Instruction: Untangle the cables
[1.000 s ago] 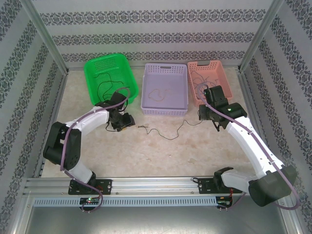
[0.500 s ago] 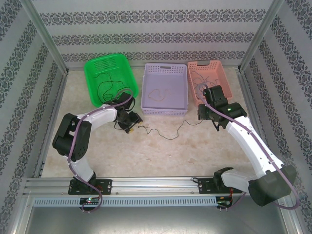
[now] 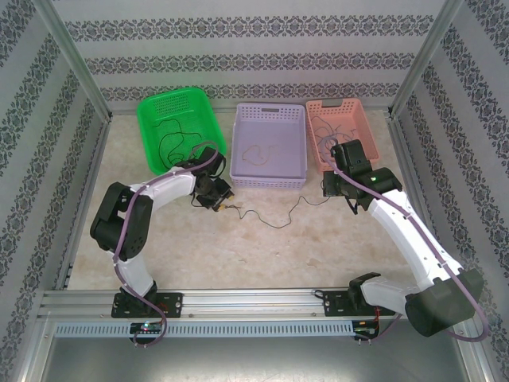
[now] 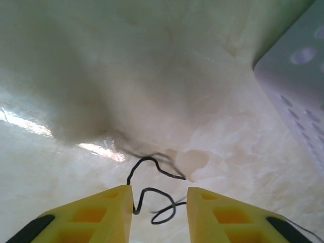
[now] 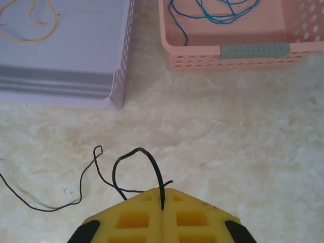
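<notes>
Right gripper [image 5: 162, 195] first: its yellow fingers are pressed tight together and they are pinching the black cable [image 5: 132, 152], which rises out of the seam in a tall loop. That grip sits just off the front right corner of the lilac basket [image 3: 268, 181], on the side toward the pink basket [image 3: 332, 104].

From there, the top view shows the black cable lying on the table [image 3: 262, 255] in front of the lilac basket. Its long axis runs side to side, roughly parallel to that basket's front wall. The middle sags away from the basket toward the arm bases.

Over at the basket's front left corner, the left gripper [image 4: 159, 202] is down at the cable's other end. Its jaws are spread, with a clear gap between the fingers [image 4: 101, 212]. The cable's curled tip squiggles into that gap and brushes the inner face of one finger, but it is not clamped.

Inside the lilac basket lies a thin yellow cable [image 5: 30, 25]. To the basket's right, the pink basket holds a blue cable [image 5: 212, 12]. To its left, the green basket [image 3: 171, 103] holds a dark cable [image 3: 176, 137].
</notes>
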